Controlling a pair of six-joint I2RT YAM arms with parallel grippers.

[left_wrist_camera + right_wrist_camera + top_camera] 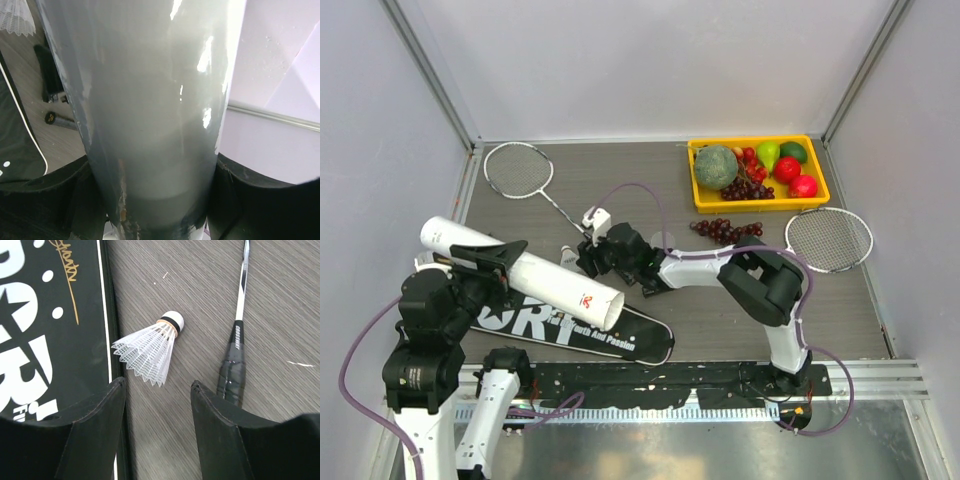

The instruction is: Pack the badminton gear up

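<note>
Right gripper (158, 382) nearer, jaws apart, empty. Shuttlecock (152, 342) on table (200, 285), at its 12 o'clock, just ahead; cork toward 1, skirt toward 7; between bag (50, 340) and racket handle (232, 370). Left gripper (498, 262) clamped on white tube (535, 277).

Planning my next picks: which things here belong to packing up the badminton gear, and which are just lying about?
Gear to pack:
tube, bag, left racket, right racket, shuttlecock

Lying about:
fruit tray, grapes
</note>
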